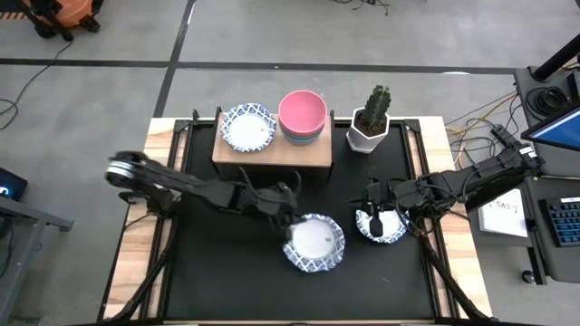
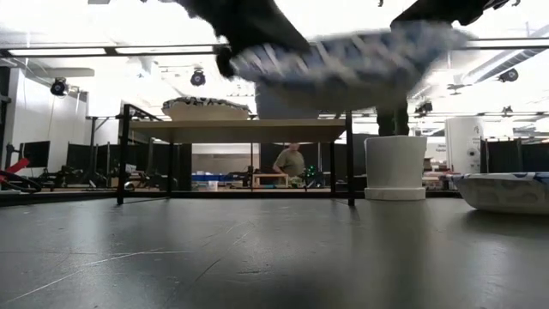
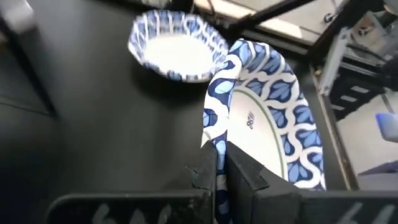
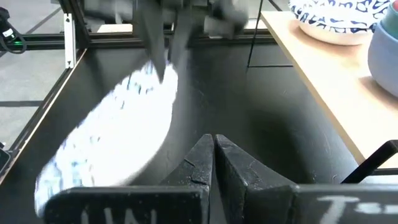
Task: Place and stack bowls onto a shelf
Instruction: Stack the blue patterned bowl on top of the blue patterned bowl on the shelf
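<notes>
My left gripper (image 1: 288, 220) is over the middle of the table, shut on a white bowl with a blue patterned rim (image 1: 314, 243), which shows blurred high in the low view (image 2: 343, 56). A second patterned bowl (image 1: 381, 225) rests by its base on the table (image 2: 502, 190). My right gripper (image 1: 372, 210) hovers above that bowl's left rim, shut and touching nothing (image 4: 213, 155). On the light-wood shelf (image 1: 272, 154) stand a patterned bowl (image 1: 247, 127) and a stack with the pink bowl (image 1: 302, 110) on top of a blue and a green one. A red bowl is not in view. My left gripper pinches the patterned bowl's rim (image 3: 216, 144) between its two fingers (image 3: 202, 171), one inside the bowl and one outside. The fingers come from the table's left, slanting down, at the bowl's far-left edge. The bowl is lifted clear of the table (image 2: 343, 56).
A white faceted pot with a cactus (image 1: 370, 125) stands right of the shelf at the far edge. The black tabletop (image 1: 227, 263) has wooden edges on both sides. A person (image 2: 292, 161) shows far off in the room beyond the table.
</notes>
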Controlling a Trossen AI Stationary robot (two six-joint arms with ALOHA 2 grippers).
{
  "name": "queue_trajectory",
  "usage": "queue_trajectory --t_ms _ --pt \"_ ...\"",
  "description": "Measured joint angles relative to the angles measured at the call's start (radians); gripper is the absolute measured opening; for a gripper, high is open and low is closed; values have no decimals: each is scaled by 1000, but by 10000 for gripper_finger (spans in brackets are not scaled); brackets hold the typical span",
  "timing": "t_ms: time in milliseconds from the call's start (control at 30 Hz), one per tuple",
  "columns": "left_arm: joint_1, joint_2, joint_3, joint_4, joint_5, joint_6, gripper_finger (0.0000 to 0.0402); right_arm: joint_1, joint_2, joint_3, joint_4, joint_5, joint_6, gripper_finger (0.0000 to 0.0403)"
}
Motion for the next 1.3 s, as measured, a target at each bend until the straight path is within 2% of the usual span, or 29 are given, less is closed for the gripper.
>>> queue_trajectory --t_ms 67,133,333,433,500,667,867,933,1100,1300 --pt "1 -92 0 -79 -28 28 1 0 1 0 0 0 0 9" --pt "3 -191 0 -191 -99 44 1 0 1 0 0 0 0 9" --pt "23 -462 45 -568 -498 39 1 0 2 0 3 0 -2 9" --pt "81 -563 73 -633 -664 48 1 0 2 0 9 0 -23 9" --pt "141 -616 89 -635 -703 71 1 0 2 0 37 0 -45 9" --pt "353 -681 112 -663 -690 114 1 0 2 0 78 -1 -66 9" --pt "625 -657 100 -672 -424 129 1 0 2 0 82 -1 -52 9" --pt "689 -632 99 -673 -384 138 3 0 2 0 87 -1 -51 9" --pt "776 -585 99 -665 -365 150 21 0 2 0 87 -1 -26 9" --pt "784 -560 99 -634 -304 173 58 0 2 0 87 -1 -25 9"
